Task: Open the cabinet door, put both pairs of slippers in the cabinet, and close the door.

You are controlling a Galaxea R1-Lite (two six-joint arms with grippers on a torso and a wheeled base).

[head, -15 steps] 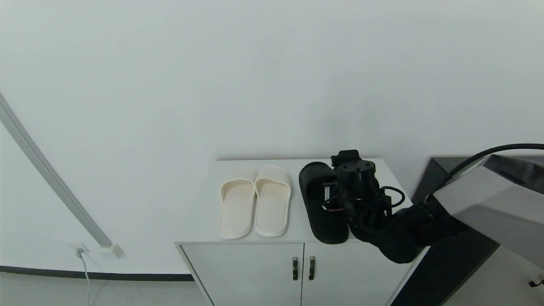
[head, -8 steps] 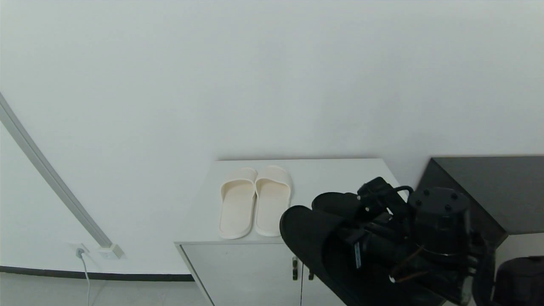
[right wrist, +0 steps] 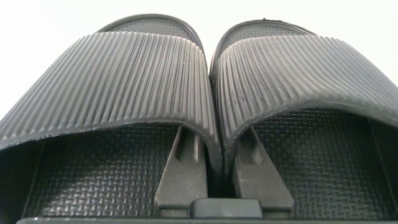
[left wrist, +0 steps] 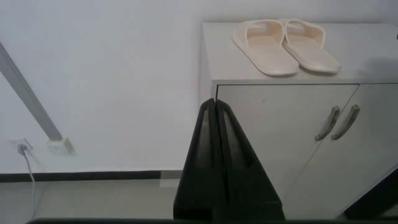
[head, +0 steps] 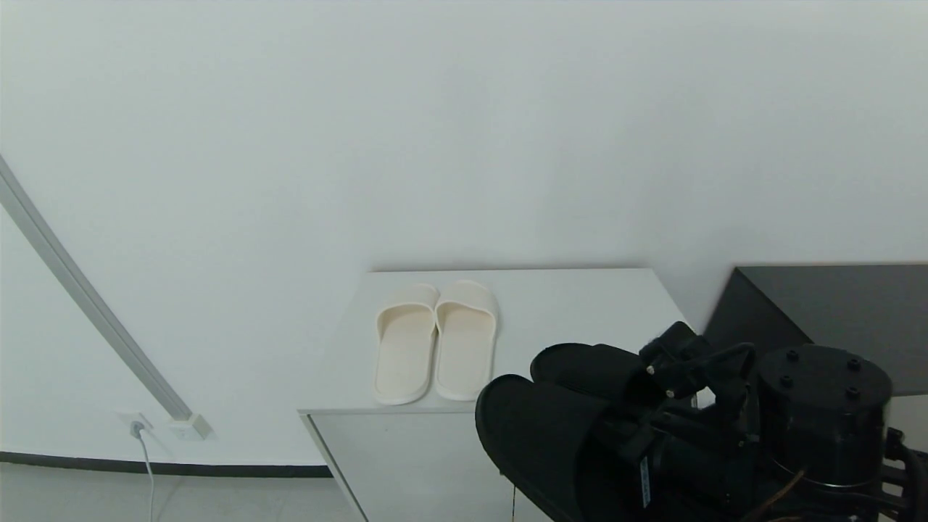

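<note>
**Black slippers** [head: 540, 428]: I see the pair held side by side in the right gripper [right wrist: 216, 177], off the cabinet top and in front of the right-hand part of the cabinet [head: 580, 304], closer to my head camera than its front edge. Their toes point away from the wrist.

**Right gripper:** in the right wrist view, one finger [right wrist: 181, 171] sits inside each slipper under its ribbed strap. The jaws are clamped on the two inner side walls, which are pressed together between them.

**Cream slippers** [head: 435, 341]: this pair lies flat on the left half of the cabinet top, the two touching along their inner edges, heels toward the front edge, well apart from the black pair.

**Cabinet doors:** both are shut. The left wrist view shows the left door [left wrist: 273, 130] and the two door handles [left wrist: 337, 122] just beside each other at the centre seam.

**Left gripper** [left wrist: 215, 109]: it is held nearly level, in front of the cabinet and pointing at its left front corner. Its jaws are closed together with nothing between them.

**Surroundings:** a white wall stands behind, with a grey trunking strip [head: 80, 290] running diagonally down to a wall socket [head: 135, 428], from which a cable [head: 148, 471] hangs. A dark-topped unit [head: 834, 312] stands to the right of the cabinet.
</note>
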